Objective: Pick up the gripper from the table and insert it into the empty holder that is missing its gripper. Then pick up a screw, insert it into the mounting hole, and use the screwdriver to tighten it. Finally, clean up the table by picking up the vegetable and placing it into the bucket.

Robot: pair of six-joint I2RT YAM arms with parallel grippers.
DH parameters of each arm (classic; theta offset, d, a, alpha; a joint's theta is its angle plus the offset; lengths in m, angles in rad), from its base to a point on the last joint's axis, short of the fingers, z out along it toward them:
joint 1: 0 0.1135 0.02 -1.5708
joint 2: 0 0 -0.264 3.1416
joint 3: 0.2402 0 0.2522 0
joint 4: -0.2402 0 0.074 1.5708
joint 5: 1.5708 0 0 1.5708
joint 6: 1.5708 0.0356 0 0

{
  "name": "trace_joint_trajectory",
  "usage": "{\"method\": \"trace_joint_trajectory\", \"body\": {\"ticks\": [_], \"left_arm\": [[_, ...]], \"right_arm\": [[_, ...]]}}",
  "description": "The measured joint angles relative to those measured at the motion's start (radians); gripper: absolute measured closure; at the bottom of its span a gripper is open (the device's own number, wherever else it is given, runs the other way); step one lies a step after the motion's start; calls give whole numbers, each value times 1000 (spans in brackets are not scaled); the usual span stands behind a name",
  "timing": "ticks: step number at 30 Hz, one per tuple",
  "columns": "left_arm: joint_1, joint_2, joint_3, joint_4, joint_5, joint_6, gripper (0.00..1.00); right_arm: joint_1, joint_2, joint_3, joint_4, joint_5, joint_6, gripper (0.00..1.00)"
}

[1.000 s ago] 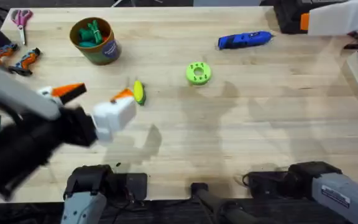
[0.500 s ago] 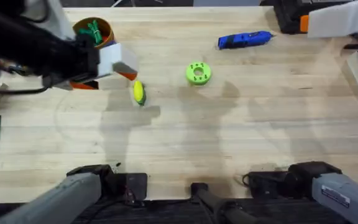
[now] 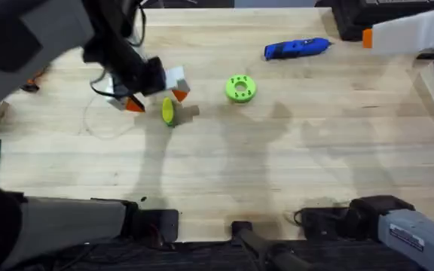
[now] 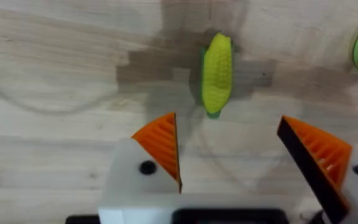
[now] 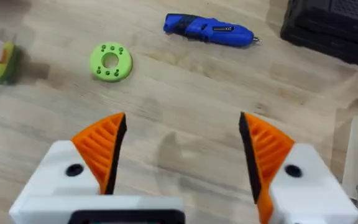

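Table of pale wood planks carries everything. Left arm, large and dark, reaches over the far left part of it; left gripper of white blocks with orange ribbed pads hovers with its fingers spread wide, holding nothing, close to the vegetable. Right gripper sits at the far right, fingers also wide apart and empty. Bright blue cylindrical screwdriver lies on its side at far centre-right, thin metal tip pointing right. Round lime-green disc lies flat, nearer and left of the screwdriver. Small yellow-green oblong toy vegetable, like a corn cob, lies left of the disc, well apart from it
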Motion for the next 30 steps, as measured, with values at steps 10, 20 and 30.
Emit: {"method": "trace_joint_trajectory", "body": {"ticks": [10,20,30], "left_arm": [[-5,75,-133,163,-20,-100,15],[-6,135,-132,197,-66,-114,161],[-4,136,-130,199,-67,-106,972]], "right_arm": [[0,0,0,0,0,0,10],[0,0,0,0,0,0,10],[0,1,0,0,0,0,10]]}}
